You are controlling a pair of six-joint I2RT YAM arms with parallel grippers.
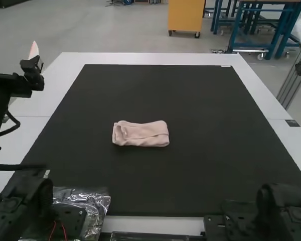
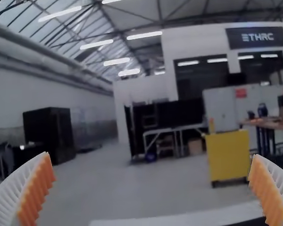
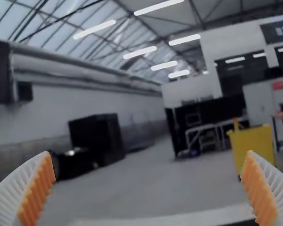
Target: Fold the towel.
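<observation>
Leaving the pink, oblong, folded fabric towel (image 1: 140,134) alone seems smartest tbh; both my jaws are empty, spread wide, so no loosening tugs.

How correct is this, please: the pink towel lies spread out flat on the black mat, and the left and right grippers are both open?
Not quite: the towel is not spread out flat. The high view shows it folded into a compact bundle on the mat. The left gripper and right gripper are indeed open.
</observation>
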